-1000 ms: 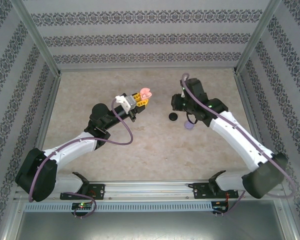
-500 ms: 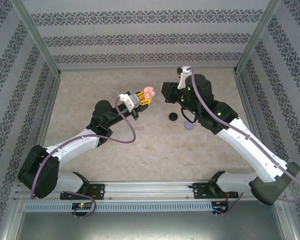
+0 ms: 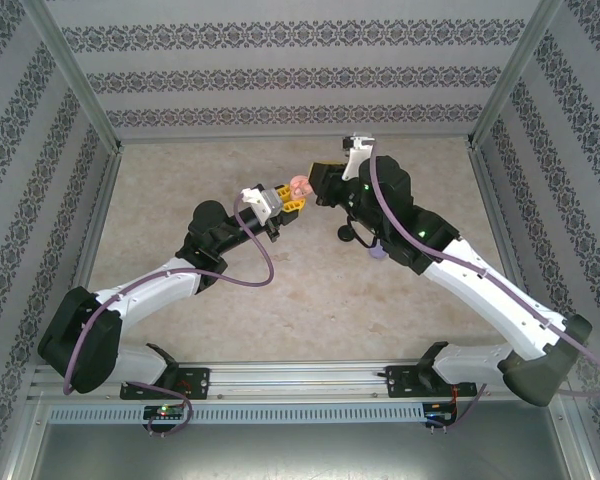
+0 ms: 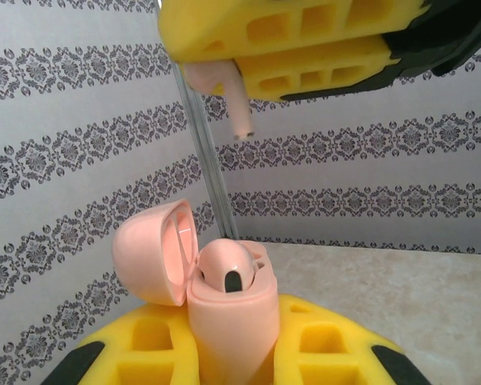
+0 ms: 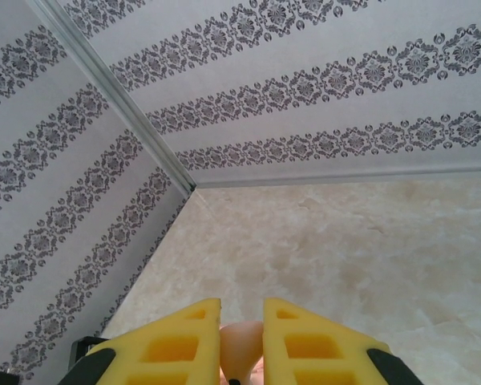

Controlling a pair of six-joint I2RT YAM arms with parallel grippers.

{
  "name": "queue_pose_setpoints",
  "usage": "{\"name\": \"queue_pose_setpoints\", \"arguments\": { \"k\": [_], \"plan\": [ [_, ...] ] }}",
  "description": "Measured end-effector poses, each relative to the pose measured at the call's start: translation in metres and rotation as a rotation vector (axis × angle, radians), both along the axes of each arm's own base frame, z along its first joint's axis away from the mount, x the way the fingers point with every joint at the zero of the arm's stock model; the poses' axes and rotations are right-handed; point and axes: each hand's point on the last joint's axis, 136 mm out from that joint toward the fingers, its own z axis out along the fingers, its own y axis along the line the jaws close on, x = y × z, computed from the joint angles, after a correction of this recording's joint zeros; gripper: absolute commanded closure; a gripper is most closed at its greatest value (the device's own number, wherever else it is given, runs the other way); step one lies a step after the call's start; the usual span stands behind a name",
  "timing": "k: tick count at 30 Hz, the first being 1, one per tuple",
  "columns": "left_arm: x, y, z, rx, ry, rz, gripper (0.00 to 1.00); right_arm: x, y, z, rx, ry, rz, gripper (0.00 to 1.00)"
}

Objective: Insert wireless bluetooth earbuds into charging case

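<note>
Earbud (image 4: 237,104) pinched by right fingers (image 4: 321,68) hangs stem-down over the open case (image 4: 228,321) gripped by left fingers (image 4: 144,353), as left wrist shows.

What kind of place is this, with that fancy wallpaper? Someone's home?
Probably not a home: more likely a robot test booth. Patterned panels sit in a metal frame around a beige tabletop, and the left arm and right arm are bolted to a rail at its edge.

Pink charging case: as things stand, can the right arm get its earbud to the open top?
Probably yes. The left gripper holds the pink case upright, lid swung aside; the pink earbud in the right gripper hangs stem-down above it, nothing between. A second earbud already sits inside.
</note>
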Motion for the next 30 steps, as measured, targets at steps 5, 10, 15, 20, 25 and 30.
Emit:
{"name": "queue_pose_setpoints", "arguments": {
  "k": [5, 10, 15, 20, 25, 30],
  "plan": [
    [0.000, 0.000, 0.001, -0.004, -0.001, -0.001, 1.00, 0.001, 0.006, -0.010, 0.000, 0.020, 0.006, 0.84],
    [0.000, 0.000, 0.002, -0.008, -0.001, -0.001, 1.00, 0.002, 0.008, -0.018, -0.003, 0.034, 0.005, 0.85],
    [0.000, 0.000, 0.002, -0.008, -0.001, -0.001, 1.00, 0.003, 0.008, -0.023, 0.006, 0.045, 0.002, 0.85],
    [0.000, 0.000, 0.002, -0.010, 0.002, -0.001, 1.00, 0.004, 0.009, -0.027, 0.004, 0.053, 0.001, 0.85],
    [0.000, 0.000, 0.002, -0.011, 0.003, 0.002, 1.00, 0.007, 0.013, -0.033, -0.001, 0.063, 0.000, 0.86],
    [0.001, 0.001, 0.002, -0.011, 0.004, 0.007, 1.00, 0.008, 0.014, -0.033, 0.004, 0.063, -0.001, 0.86]
  ]
}}
